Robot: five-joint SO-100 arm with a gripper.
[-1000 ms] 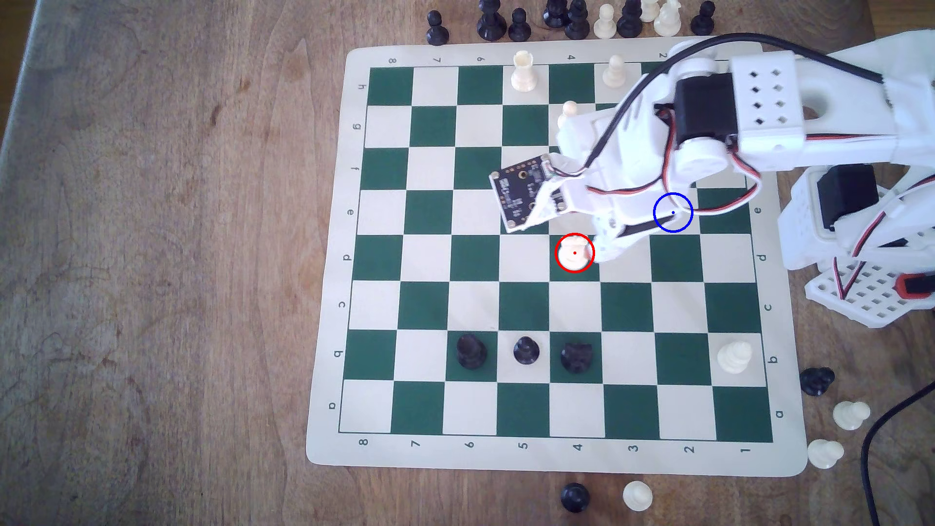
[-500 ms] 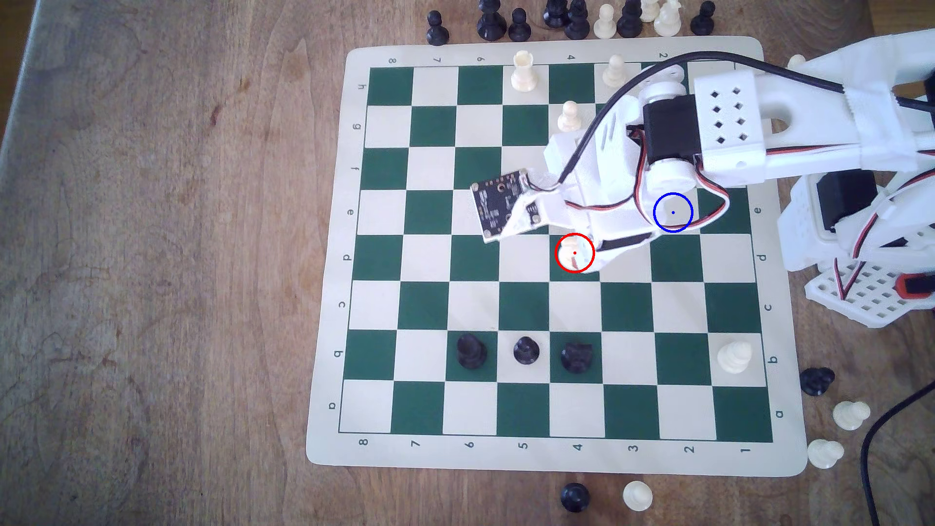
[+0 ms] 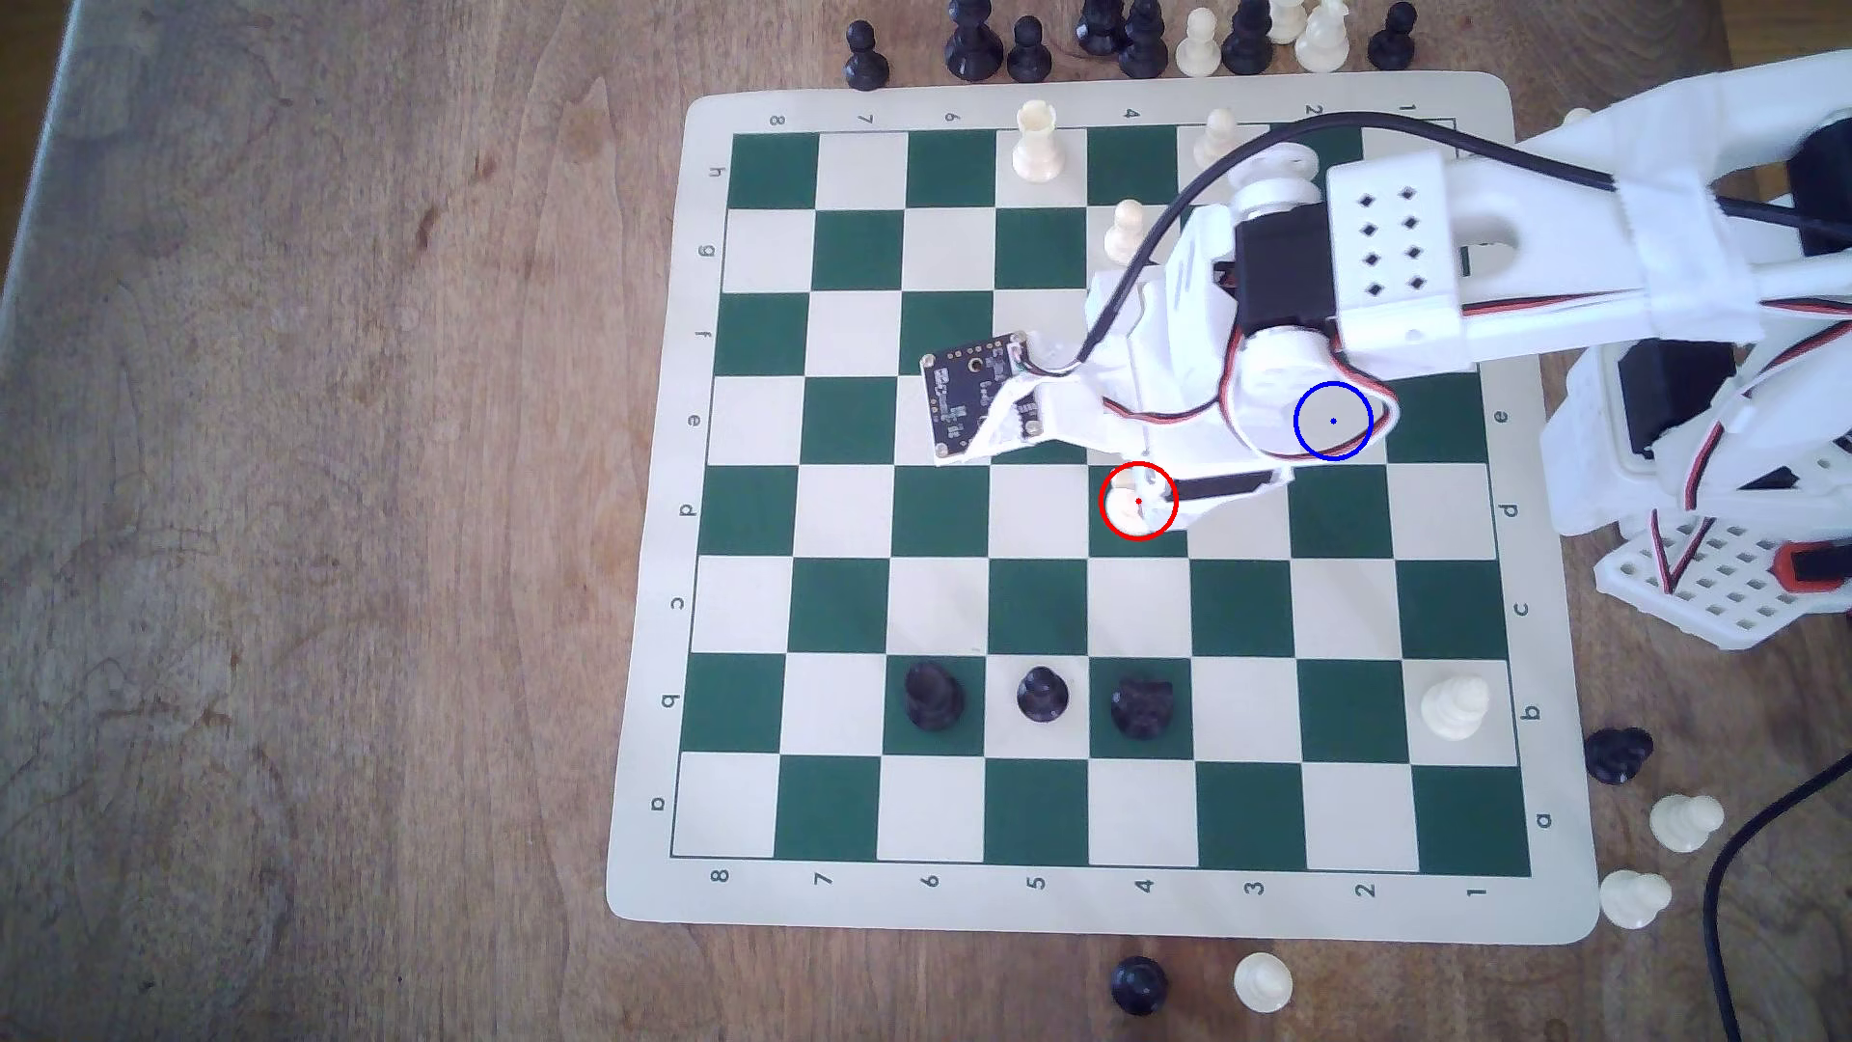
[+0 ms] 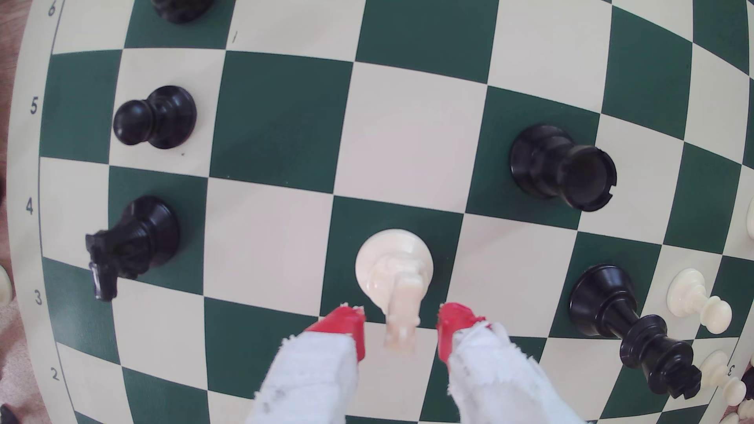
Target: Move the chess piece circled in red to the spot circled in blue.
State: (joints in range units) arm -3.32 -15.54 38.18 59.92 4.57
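Note:
The red-circled chess piece [image 3: 1130, 509] is short and cream-white with a notched top, and it stands on a green square in the board's middle. In the wrist view the piece [image 4: 393, 265] stands upright between my red-tipped fingers [image 4: 347, 324]. A gap shows on each side of it. My gripper [image 3: 1152, 498] is open around its top, seen again in the wrist view [image 4: 402, 326]. The blue ring [image 3: 1333, 421] lies two squares toward the exterior view's right and one row up. My arm's wrist covers most of that cream square.
Three black pieces [image 3: 1042, 694] stand in a row nearer the board's bottom edge, and a white piece [image 3: 1453, 706] stands at its right. A white rook [image 3: 1037, 140] and pawn [image 3: 1127, 228] stand up top. Spare pieces line the table above and right of the board [image 3: 651, 601].
The arm came down. The fingers, earlier over the red-circled piece, now stand on either side of it. The piece has not moved.

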